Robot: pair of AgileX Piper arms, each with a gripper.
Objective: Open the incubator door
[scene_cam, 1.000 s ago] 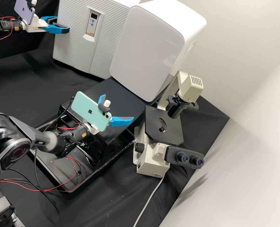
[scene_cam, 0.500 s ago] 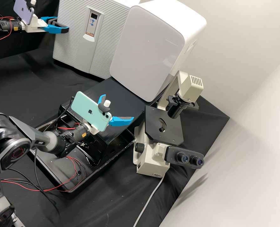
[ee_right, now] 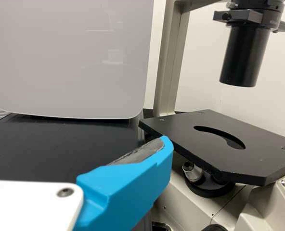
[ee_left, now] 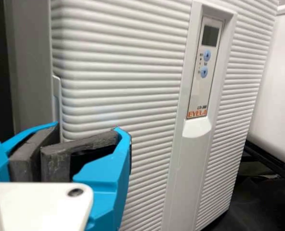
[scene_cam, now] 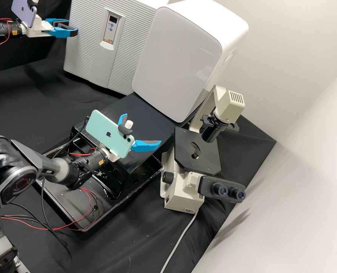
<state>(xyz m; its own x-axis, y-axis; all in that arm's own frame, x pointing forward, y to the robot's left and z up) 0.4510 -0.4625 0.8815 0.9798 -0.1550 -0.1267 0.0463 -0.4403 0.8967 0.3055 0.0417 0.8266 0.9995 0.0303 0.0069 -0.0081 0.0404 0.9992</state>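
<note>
Left wrist view first: my left gripper (ee_left: 88, 129) is at the side edge of the pale grey incubator door with fine horizontal ribs (ee_left: 118, 67), fingers near each other but tips parted, with nothing that I can see pinched between them. The door looks shut. I can't tell whether a tip touches it.

My worry is a slip: smooth ribs offer little to hook, so a tip placed shy of the edge could skate off. Pulling too straight might drag the cabinet.

The wrist view shows me the narrow upright strip (ee_left: 57, 98) at that edge; the high view gives me instead the tall white rounded cabinet (scene_cam: 180, 60) beside the incubator, and my right gripper (scene_cam: 141, 130), spread wide, near the black-stage microscope (scene_cam: 197, 151).
</note>
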